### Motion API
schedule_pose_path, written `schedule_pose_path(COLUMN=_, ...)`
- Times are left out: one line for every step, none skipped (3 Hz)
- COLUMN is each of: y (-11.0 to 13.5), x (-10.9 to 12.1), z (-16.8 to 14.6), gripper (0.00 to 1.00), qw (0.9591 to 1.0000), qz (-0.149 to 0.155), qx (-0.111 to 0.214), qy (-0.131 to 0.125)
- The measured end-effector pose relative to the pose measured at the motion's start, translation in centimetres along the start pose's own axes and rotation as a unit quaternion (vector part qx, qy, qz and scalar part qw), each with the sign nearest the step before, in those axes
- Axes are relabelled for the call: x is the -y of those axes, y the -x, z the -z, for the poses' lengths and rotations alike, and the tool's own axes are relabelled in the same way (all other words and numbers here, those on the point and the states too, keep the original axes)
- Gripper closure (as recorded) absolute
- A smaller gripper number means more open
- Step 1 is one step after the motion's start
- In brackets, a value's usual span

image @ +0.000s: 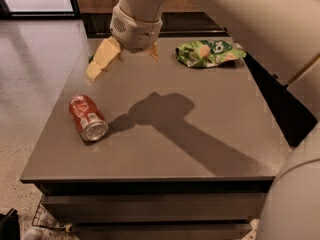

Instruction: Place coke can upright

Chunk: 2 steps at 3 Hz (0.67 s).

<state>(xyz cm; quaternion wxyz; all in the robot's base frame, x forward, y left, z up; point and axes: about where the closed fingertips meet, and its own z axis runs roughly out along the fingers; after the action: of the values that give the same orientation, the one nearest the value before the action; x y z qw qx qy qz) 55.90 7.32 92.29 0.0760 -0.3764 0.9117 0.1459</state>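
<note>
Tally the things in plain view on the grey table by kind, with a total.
Red aluminium drinks can, on its side: 1
Green crinkled snack bag: 1
Total: 2
The pincer hangs open over the table's far left, holding nothing.

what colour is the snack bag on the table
Snack bag: green with white markings, camera view. The gripper hangs left of it, over the table.

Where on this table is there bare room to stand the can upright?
Bare: the middle and front right of the table, between the coke can lying front left and the green bag at back right. Crowded: back left, under the open gripper.
</note>
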Motion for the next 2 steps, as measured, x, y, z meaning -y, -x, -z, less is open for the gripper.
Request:
schedule_pose_path(y=0.5, x=-0.7, z=-2.1, gripper=0.00, qw=0.9984, qz=-0.038, qx=-0.041, qy=0.004)
schedule_pose_path(y=1.2, x=-1.0, z=-4.0, gripper=0.00, qw=0.9968, qz=-0.054, qx=-0.058, qy=0.009)
